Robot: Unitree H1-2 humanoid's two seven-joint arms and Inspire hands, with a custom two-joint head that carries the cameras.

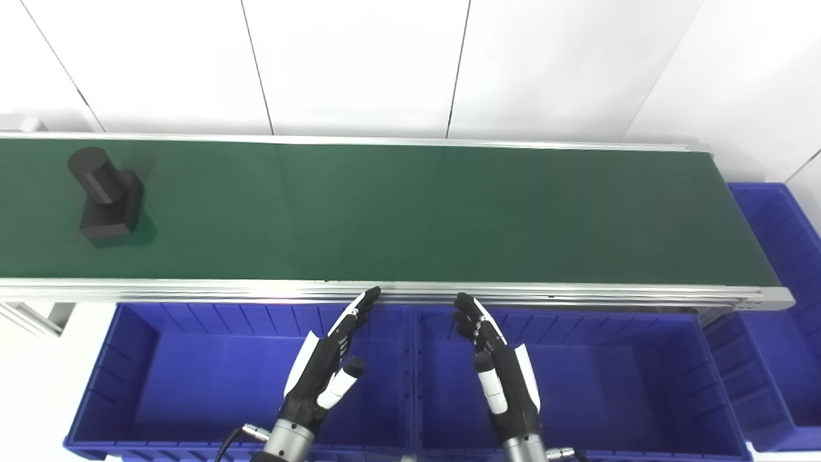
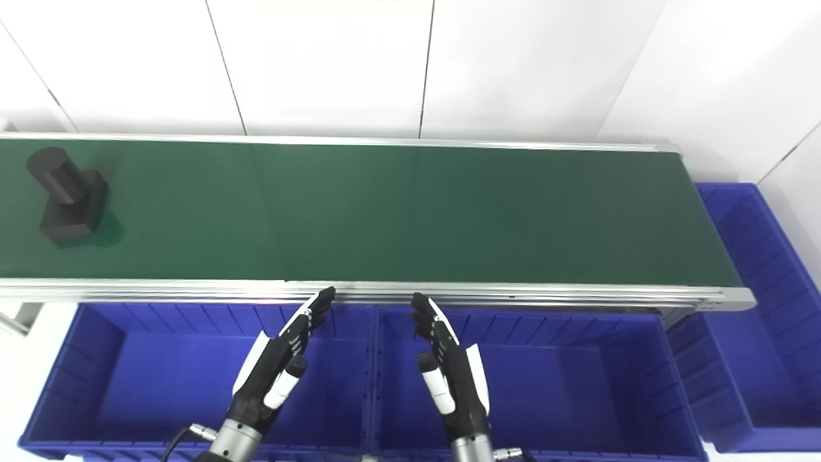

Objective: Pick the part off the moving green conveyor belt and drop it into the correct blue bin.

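Note:
A black part, a square block with a round cylinder standing on it, lies at the far left of the green conveyor belt; it also shows in the right eye view. My left hand is open and empty, held over the left blue bin near the belt's front rail. My right hand is open and empty, over the middle blue bin. Both hands are far to the right of the part.
A third blue bin stands past the belt's right end. The belt has aluminium rails along front and back. A white panelled wall is behind it.

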